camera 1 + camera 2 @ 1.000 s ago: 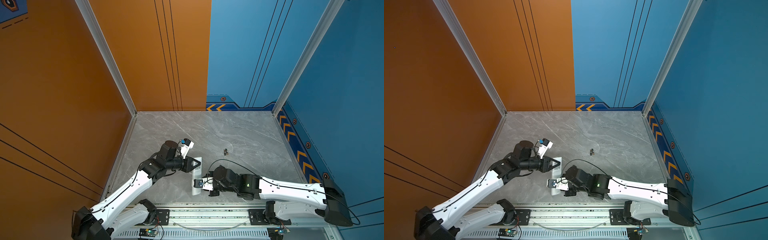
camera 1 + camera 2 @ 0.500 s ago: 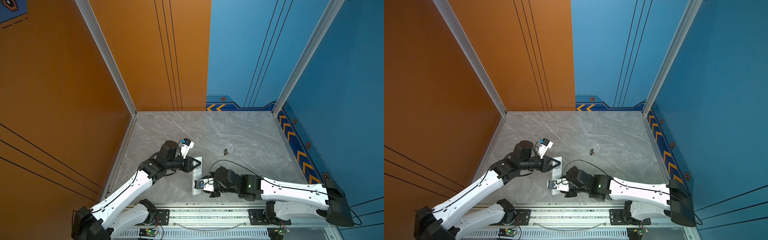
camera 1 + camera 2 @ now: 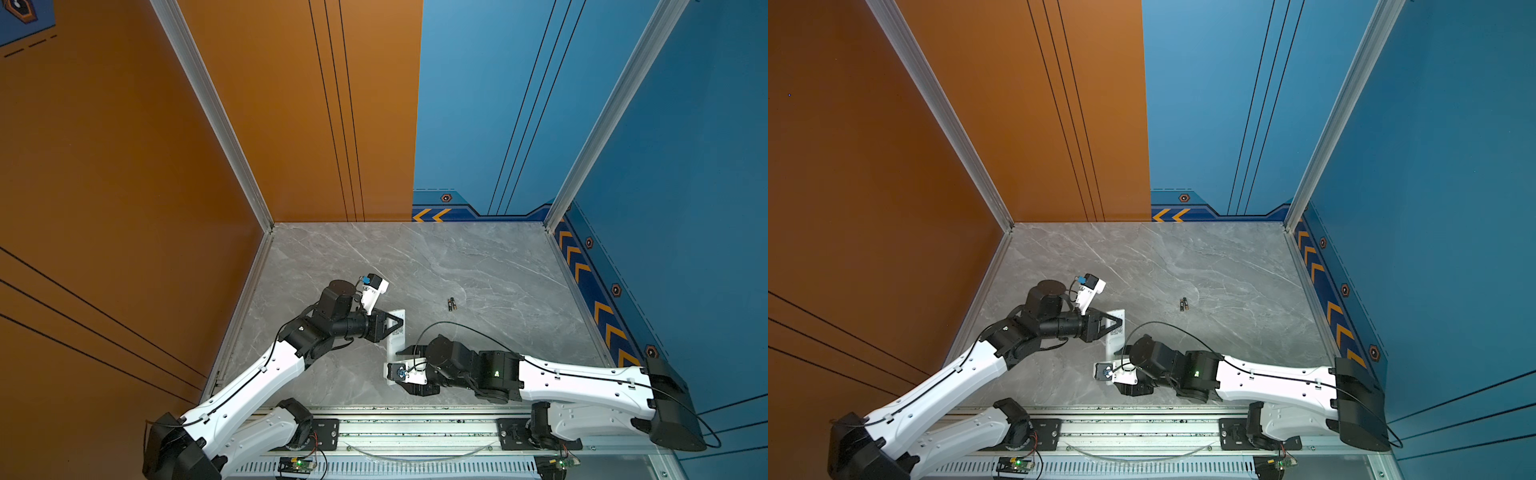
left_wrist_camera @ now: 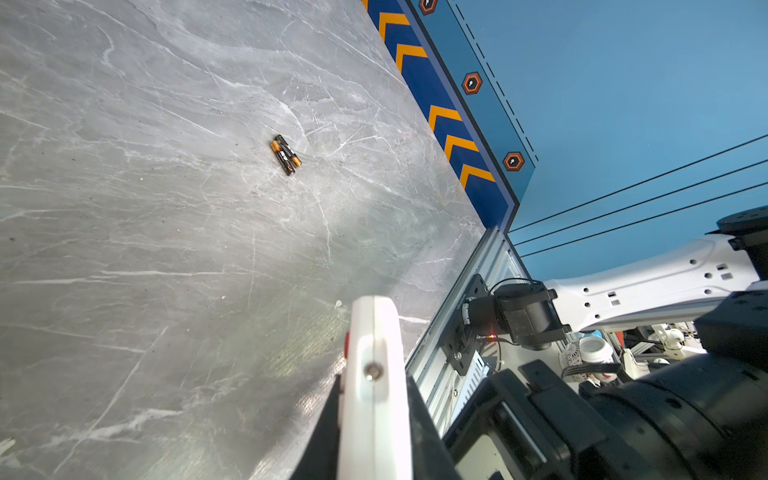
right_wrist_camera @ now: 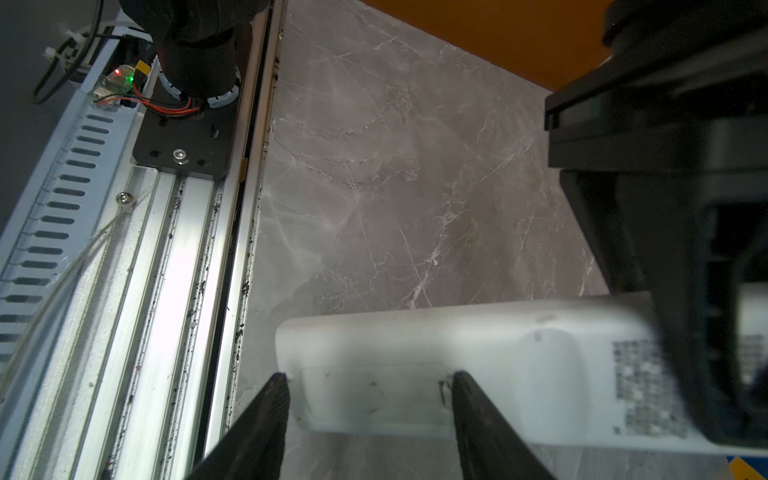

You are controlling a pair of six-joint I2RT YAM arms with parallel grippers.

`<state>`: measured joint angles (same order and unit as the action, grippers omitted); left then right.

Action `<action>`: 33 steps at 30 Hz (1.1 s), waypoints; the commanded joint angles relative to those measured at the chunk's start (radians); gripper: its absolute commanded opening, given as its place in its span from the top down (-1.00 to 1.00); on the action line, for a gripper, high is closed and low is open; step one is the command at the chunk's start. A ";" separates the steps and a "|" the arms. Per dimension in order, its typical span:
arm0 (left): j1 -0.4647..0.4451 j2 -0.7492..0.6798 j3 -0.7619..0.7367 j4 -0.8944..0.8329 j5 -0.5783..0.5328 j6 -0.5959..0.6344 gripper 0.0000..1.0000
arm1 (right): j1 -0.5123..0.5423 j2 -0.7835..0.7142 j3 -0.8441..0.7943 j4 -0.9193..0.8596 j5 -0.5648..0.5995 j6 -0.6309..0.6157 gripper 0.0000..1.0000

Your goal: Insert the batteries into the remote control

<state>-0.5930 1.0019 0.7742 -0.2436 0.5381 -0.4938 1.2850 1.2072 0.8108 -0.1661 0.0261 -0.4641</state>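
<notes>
The grey marble-patterned table top (image 3: 478, 270) fills the floor of the cell, with a ribbed aluminium rail (image 3: 415, 428) along its near edge. From that rail two white-and-black robot arms reach in toward the middle of the near side.

The left gripper (image 3: 397, 322) is clamped on the far half of the remote control (image 3: 395, 345), a long slim white plastic bar. In the left wrist view its black fingers (image 4: 324, 428) press both sides of the bar. The right gripper (image 5: 368, 395) is at the near end of the bar. Its jaws stand parted, one black fingertip (image 5: 274, 399) at the end of the bar and the other (image 5: 465, 399) further along. Between them lies the outlined lid panel on the plain back. Whether the tips touch the plastic cannot be told.

In both top views the remote control runs near to far, its back with the printed label (image 5: 648, 386) facing up. Whether it rests on the table cannot be told.

The batteries (image 3: 451, 304), two tiny black cylindrical cells with orange-gold bands, lie side by side and touching on the table top. They are to the right of the remote control and further back, apart from both grippers.
</notes>
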 commanded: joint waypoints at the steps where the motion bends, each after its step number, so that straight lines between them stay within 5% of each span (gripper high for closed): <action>1: -0.001 -0.019 0.004 0.088 -0.016 -0.009 1.00 | 0.014 0.005 0.012 -0.041 0.002 0.007 -0.32; 10: 0.007 0.000 -0.007 0.117 -0.017 -0.022 1.00 | 0.013 -0.028 -0.005 -0.001 0.032 0.036 -0.70; 33: 0.026 -0.006 -0.026 0.141 -0.004 -0.040 1.00 | -0.016 -0.029 -0.025 -0.003 0.010 0.044 -0.64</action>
<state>-0.5739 1.0027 0.7589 -0.1276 0.5175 -0.5243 1.2762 1.1671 0.8028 -0.1658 0.0486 -0.4259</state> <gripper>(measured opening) 0.197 0.820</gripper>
